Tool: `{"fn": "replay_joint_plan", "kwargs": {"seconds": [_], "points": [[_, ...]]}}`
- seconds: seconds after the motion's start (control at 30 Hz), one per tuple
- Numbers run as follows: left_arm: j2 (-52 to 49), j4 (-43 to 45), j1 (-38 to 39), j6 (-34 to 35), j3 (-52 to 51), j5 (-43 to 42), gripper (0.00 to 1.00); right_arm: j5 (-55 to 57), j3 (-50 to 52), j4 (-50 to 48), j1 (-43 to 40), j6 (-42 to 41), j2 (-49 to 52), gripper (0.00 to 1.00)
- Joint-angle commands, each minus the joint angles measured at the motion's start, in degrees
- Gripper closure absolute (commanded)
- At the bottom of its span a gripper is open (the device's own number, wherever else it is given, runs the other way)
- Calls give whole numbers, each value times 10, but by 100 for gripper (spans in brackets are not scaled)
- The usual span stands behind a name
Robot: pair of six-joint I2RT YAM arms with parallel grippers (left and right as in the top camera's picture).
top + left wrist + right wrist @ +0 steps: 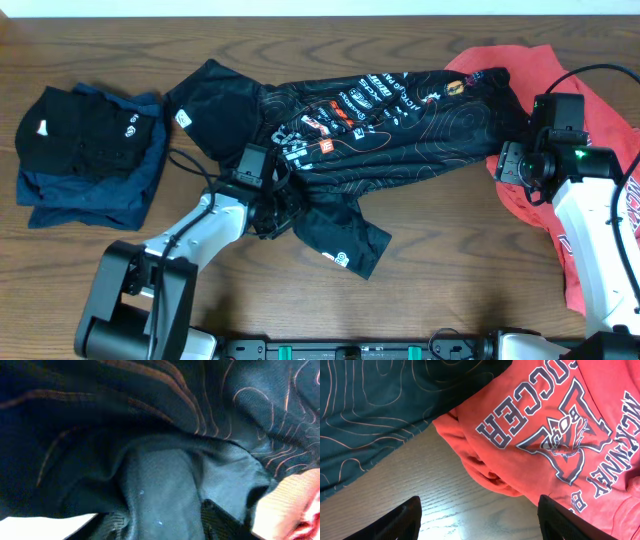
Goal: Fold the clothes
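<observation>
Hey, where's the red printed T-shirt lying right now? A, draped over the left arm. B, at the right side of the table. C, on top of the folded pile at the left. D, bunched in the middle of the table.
B: the overhead view shows the red T-shirt spread at the right side, the black jersey across the middle and the dark folded pile at the left.
</observation>
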State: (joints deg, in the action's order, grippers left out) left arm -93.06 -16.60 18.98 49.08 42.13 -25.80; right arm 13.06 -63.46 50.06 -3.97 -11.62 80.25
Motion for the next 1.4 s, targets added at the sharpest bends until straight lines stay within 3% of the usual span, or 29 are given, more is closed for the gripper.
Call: {"fn": "replay_joint_plan", "kwargs": {"seconds": [0.0,0.07,0.3,0.57,0.73,0.9,1.03,1.1,1.17,1.37], "points": [[-28,-9,3,-3,-23,16,79,0,-2,1,-4,-10,1,28],[-27,-8,3,-5,-23,19,94,0,-2,1,-4,-10,1,28],[10,-37,-5,-72,-21,18,94,0,-2,2,-4,-9,1,28],[193,-195,-101,-136,-21,84,94,-22,-2,-16,-6,36,13,41],[278,-228,-163,-161,-22,148,94,-91,-2,-96,-11,95,52,41],[295,-237,-220,-158,-22,152,94,-92,-2,-203,-11,96,107,47],[295,-235,-276,-139,-22,164,94,-90,-2,-286,-12,92,155,56],[295,-225,-300,-129,-22,158,94,-90,-2,-324,-13,89,175,72],[295,-222,-309,-131,-22,161,94,-90,-2,-364,-13,84,195,99],[295,-232,-312,-113,-22,178,94,-116,-2,-464,-14,74,263,99]]}}
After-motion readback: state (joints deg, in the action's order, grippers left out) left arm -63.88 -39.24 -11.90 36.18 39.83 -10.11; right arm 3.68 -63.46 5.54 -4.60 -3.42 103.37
